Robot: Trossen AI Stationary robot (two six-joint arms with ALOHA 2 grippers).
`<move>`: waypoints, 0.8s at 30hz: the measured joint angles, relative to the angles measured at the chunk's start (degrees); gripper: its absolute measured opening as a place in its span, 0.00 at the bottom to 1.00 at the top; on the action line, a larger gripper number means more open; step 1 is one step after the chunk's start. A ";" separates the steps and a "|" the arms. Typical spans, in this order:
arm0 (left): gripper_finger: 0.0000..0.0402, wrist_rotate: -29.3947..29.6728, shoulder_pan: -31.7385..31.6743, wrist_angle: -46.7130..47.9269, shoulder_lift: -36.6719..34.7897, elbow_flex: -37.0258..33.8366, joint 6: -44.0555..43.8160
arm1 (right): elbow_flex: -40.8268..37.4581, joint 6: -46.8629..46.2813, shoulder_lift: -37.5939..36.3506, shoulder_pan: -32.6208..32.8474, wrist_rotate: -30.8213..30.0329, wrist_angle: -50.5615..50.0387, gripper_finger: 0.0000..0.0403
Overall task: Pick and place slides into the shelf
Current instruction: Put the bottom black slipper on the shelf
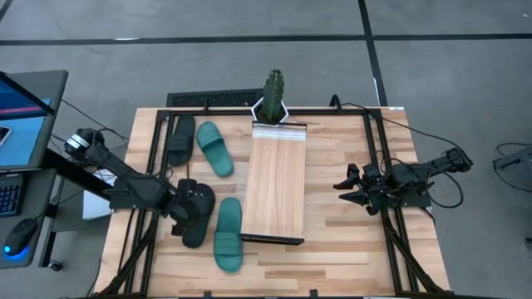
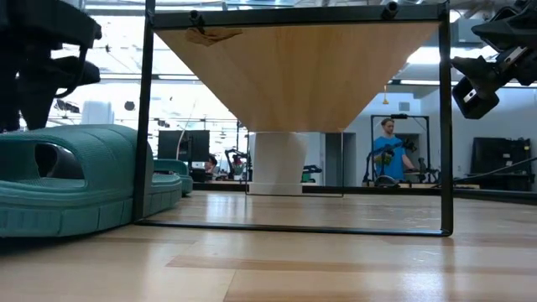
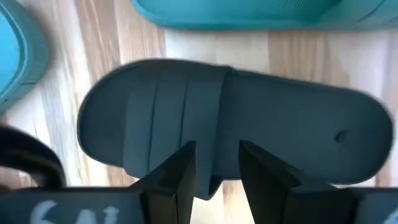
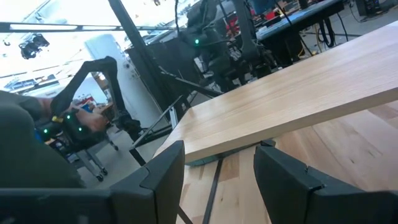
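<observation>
Bench (image 1: pixel 341 249): butcher-block top on a black frame, grey floor around.
Shelf (image 1: pixel 276 187): light plank lying centrally, top bare, dark lip at the near end, metal edge at the far end beside a potted cactus (image 1: pixel 274 90).
Slides: black (image 1: pixel 180 139) and teal (image 1: pixel 214 148) near the far-left corner; teal (image 1: pixel 228 234) just beside the shelf's near-left edge; black (image 1: pixel 198 214) under the left hand.
Left hand (image 3: pixel 214 177): fingers narrowly parted, above that black slide.
Right hand (image 1: pixel 347 191): fingers parted, empty, right of the shelf over bare wood.
Room: a person (image 2: pixel 388 149) far behind.
</observation>
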State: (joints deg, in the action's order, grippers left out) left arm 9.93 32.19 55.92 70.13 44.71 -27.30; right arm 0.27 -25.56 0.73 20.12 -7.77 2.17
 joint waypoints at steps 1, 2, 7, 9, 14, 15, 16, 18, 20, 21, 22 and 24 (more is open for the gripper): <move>0.27 0.00 0.43 0.02 0.95 0.00 -0.10 | -0.02 0.02 0.00 0.00 0.00 0.00 0.44; 0.27 0.09 0.81 0.04 1.65 0.00 -0.15 | -0.02 0.02 0.00 0.00 0.00 0.00 0.44; 0.27 2.67 1.74 0.09 4.80 0.03 -1.21 | -0.02 0.02 0.00 0.00 0.00 0.00 0.44; 0.27 3.43 1.94 0.02 5.41 0.04 -1.47 | -0.01 0.02 0.00 0.00 0.00 -0.01 0.44; 0.27 6.86 1.98 0.46 5.77 0.04 -2.32 | -0.02 0.02 0.00 0.00 0.00 0.00 0.44; 0.27 7.35 1.98 0.47 5.77 0.04 -2.53 | -0.02 0.02 0.00 0.00 0.00 0.00 0.44; 0.27 7.83 1.97 0.48 5.77 0.04 -2.81 | -0.02 0.02 0.00 0.00 0.00 0.00 0.44; 0.27 8.39 1.98 0.46 5.77 0.04 -3.06 | -0.02 0.02 0.00 0.00 0.00 0.00 0.44; 0.27 8.47 1.98 0.46 5.77 0.04 -3.31 | -0.02 0.02 0.00 0.00 0.00 0.00 0.44; 0.27 8.55 1.96 0.46 5.77 0.04 -3.33 | -0.01 0.02 0.00 0.00 0.00 0.00 0.44; 0.27 8.57 1.96 0.44 5.77 0.04 -3.35 | -0.02 0.02 0.00 0.00 0.00 0.00 0.44; 0.27 8.59 1.96 0.42 5.77 0.04 -3.60 | -0.02 0.02 0.00 0.00 0.00 0.00 0.44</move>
State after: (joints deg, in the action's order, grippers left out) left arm 18.52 34.15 56.34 75.90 44.75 -30.91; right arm 0.25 -25.54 0.73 20.12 -7.77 2.17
